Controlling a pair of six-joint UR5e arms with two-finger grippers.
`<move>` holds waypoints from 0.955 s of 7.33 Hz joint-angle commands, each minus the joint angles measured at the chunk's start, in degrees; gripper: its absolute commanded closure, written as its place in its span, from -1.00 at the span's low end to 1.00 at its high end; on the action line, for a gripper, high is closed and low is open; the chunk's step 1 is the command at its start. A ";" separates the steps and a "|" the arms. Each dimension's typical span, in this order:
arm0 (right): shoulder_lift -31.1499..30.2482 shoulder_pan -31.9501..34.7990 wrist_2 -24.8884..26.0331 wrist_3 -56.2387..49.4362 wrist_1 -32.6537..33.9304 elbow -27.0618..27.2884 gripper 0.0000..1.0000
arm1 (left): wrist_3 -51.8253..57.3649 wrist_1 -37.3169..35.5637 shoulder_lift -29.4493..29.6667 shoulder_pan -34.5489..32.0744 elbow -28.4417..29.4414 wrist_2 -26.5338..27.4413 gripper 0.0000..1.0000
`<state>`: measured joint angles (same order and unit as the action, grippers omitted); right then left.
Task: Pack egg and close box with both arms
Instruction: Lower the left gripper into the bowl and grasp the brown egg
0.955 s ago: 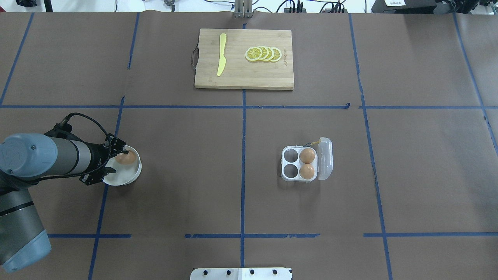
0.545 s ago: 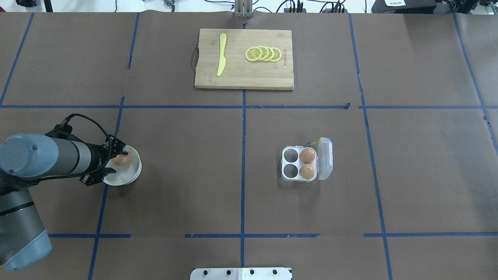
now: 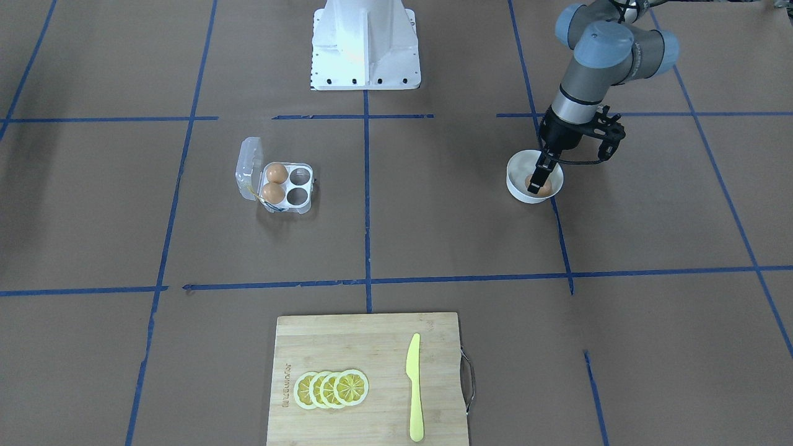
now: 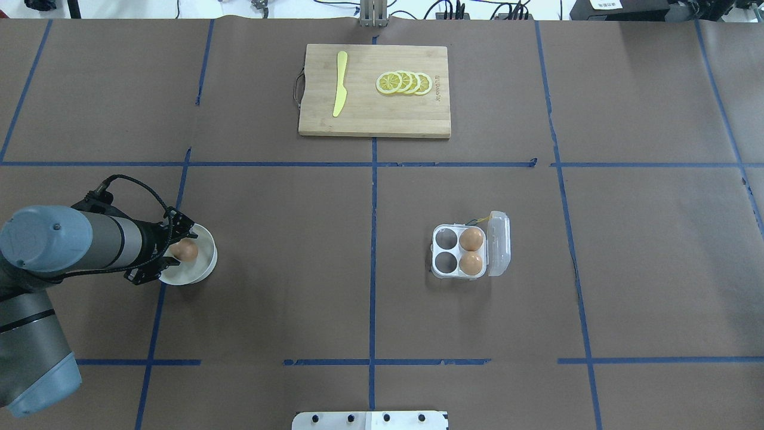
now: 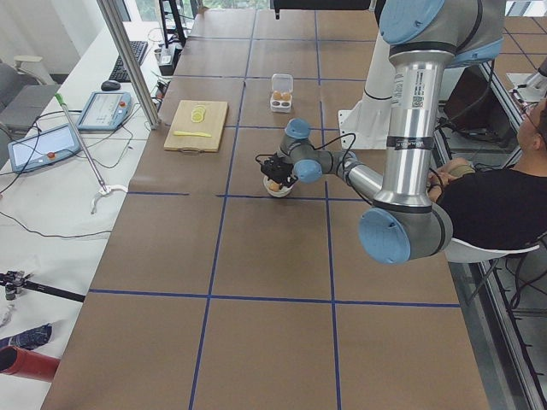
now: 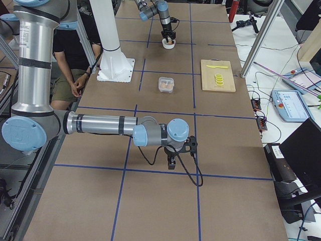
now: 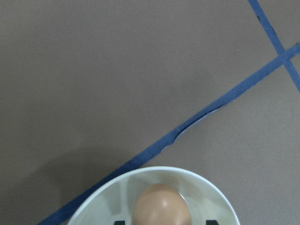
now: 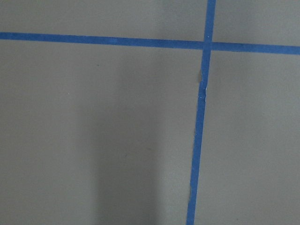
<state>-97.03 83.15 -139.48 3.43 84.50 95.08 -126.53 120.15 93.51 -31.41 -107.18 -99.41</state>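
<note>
The left arm (image 4: 107, 242) is showing silver-grey tubular links ringed by thin black bands, with rounded pale blue caps (image 4: 36, 239) covering its joints. A small dark screw is dotting one cap. A black braided cable (image 4: 122, 175) is looping along the wrist to the left gripper (image 4: 179, 252), which is showing an angular black frame and slim black fingers. The right arm (image 6: 100, 124) is wearing the same silver tubes, black bands and blue caps, and a thin black cord (image 6: 193, 175) is trailing beside its black right gripper (image 6: 171, 163). The white pedestal (image 3: 364, 43) is showing a row of dark screw holes along its foot.
</note>
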 commanded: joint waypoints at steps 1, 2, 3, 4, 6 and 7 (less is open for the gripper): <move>0.00 0.00 0.00 0.00 -0.04 -0.16 -1.00 | 0.14 0.00 0.00 0.03 0.39 0.00 -0.21; 0.00 0.00 0.00 0.00 0.05 -0.16 -1.00 | 0.23 0.00 0.00 0.03 0.39 -0.08 -0.20; 0.00 0.00 0.00 0.00 -0.04 -0.16 -1.00 | 0.23 0.00 0.00 0.12 0.39 -0.08 -0.13; 0.00 0.00 0.00 0.00 0.05 -0.16 -1.00 | 0.31 0.00 0.00 0.12 0.39 -0.08 -0.10; 0.00 0.00 0.00 0.00 -0.04 -0.16 -1.00 | 0.32 0.00 0.00 0.12 0.48 -0.17 -0.01; 0.00 0.00 -0.09 0.00 -0.04 -0.16 -1.00 | 0.32 0.00 0.00 0.12 0.65 -0.17 0.26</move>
<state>-97.03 83.15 -139.50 3.43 84.47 94.92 -126.22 120.16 93.53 -31.30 -106.69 -99.57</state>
